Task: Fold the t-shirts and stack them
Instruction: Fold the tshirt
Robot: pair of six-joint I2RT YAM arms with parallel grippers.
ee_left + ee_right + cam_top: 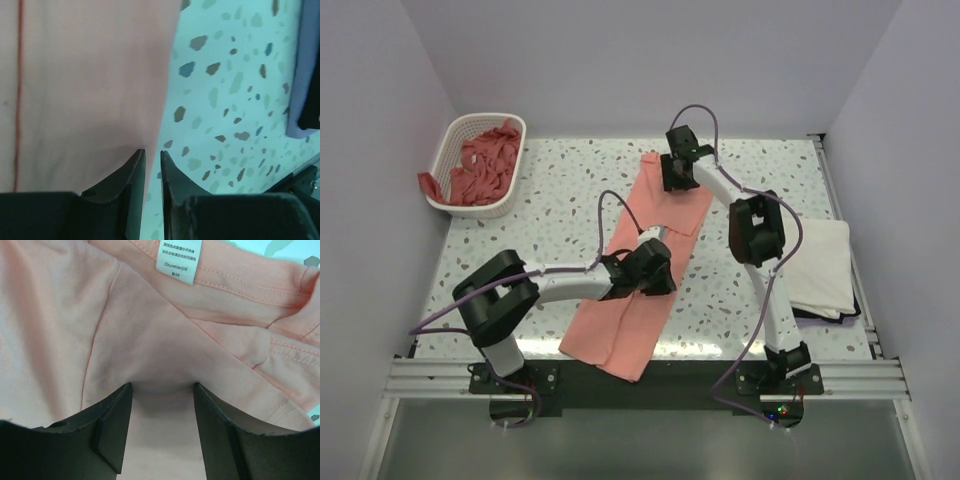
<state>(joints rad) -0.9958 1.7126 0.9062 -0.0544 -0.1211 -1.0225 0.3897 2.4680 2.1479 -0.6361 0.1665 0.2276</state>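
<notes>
1. Looking down from above: one pink shirt (620,335) spread mid-table, long axis far-to-near; right gripper (673,182) at far end, left gripper (655,280) at mid-length. One white shirt (820,262) folded at right. Basket (480,210) heap: count unclear.
2. Left wrist: jaws nearly shut at shirt's right edge; grip cannot be told.
3. Right wrist: jaws open, straddling cloth below collar label (179,260).

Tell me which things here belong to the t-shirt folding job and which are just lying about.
Belongs to the job:
salmon-pink cloth t-shirt, spread flat between the arms
heap of crumpled salmon-pink t-shirts
folded white cloth t-shirt at the right

Just lying about:
white plastic lattice basket, only holding the heap
speckled tabletop
</notes>
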